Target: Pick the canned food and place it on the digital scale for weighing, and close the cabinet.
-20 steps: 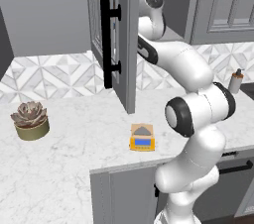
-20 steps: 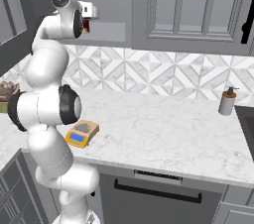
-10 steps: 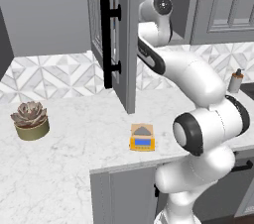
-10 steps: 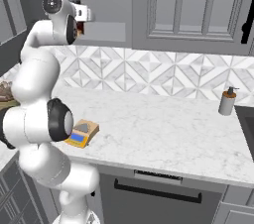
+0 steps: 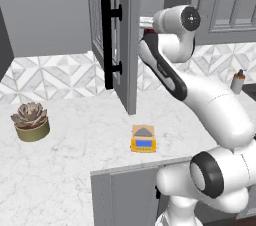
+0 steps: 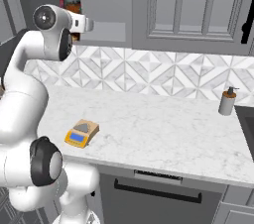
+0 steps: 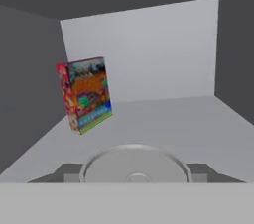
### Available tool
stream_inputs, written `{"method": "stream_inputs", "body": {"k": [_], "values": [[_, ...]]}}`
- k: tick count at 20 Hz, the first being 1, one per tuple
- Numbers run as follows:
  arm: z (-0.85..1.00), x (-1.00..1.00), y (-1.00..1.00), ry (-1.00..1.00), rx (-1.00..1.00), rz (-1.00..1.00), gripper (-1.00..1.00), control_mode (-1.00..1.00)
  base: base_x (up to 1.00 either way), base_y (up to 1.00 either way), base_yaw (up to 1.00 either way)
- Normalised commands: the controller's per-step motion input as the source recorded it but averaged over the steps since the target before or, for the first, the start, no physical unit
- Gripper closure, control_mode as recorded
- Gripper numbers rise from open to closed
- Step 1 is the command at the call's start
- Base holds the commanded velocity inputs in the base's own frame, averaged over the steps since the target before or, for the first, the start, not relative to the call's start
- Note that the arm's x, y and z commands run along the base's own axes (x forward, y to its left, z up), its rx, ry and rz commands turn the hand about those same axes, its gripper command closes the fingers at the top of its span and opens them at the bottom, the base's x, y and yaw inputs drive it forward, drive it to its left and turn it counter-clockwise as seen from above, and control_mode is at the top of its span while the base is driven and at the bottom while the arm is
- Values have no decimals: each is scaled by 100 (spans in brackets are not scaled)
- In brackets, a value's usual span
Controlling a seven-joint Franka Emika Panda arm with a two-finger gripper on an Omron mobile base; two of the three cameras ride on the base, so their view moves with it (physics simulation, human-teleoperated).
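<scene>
Silver-topped can upright between the gripper's fingers, coming out of the open cabinet; yellow-orange scale flat on the counter below the cabinet.

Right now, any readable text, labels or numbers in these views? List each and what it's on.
None readable.
Box in the cabinet: colourful print, too blurred to read.
Scale: blue display strip, no digits legible.
Can: plain grey top, no label showing.
Bottle: no label visible.
</scene>
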Motion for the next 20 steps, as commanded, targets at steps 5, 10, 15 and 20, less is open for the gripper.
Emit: {"method": "stream_inputs", "body": {"k": [5,10,15,20], "values": [[4,-100,-61,0,2,-1,100,-100,0,0,0],[-16,-100,-58,-1,0,10,100,-100,0,0,0],[-56,-84,-25,-10,0,31,100,-100,0,0,0],[-65,-36,-6,-10,3,54,100,-100,0,0,0]]}}
